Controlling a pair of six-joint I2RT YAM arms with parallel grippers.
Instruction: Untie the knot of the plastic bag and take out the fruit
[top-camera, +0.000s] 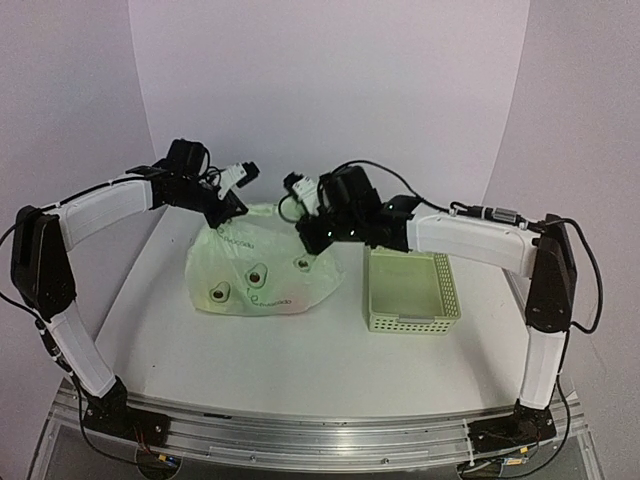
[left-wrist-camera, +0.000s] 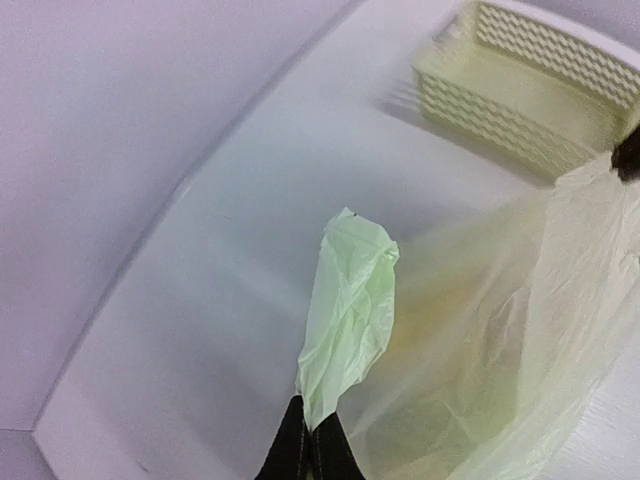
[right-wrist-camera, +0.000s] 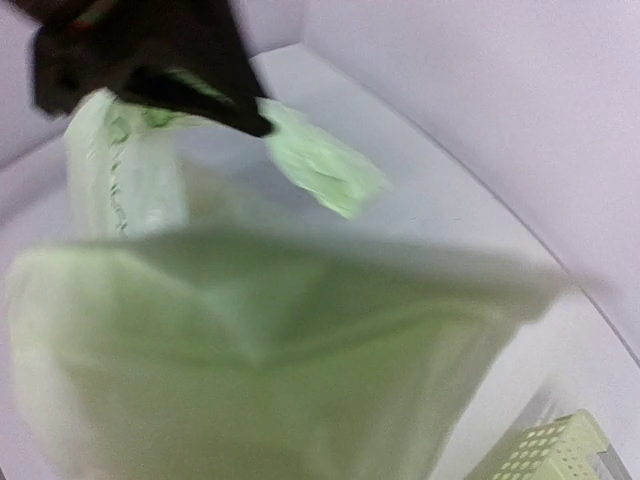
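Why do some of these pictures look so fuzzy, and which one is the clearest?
Top external view: evenly lit and sharpest, the plastic bag and basket readable. Left wrist view: the bag's green flap is fairly crisp, the basket behind it smeared. Right wrist view: the worst, the bag close to the lens a green blur.

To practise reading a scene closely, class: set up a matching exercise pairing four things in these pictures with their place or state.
Things:
1 plastic bag
2 basket
3 left fingers
4 right arm

Descriptions:
A shut on a pale green bag flap
B beside the bag, on its right, empty
C reaching to the bag's upper right edge
D lying between the two arms

Pairs: 1-D, 2-B, 3-A, 4-C.
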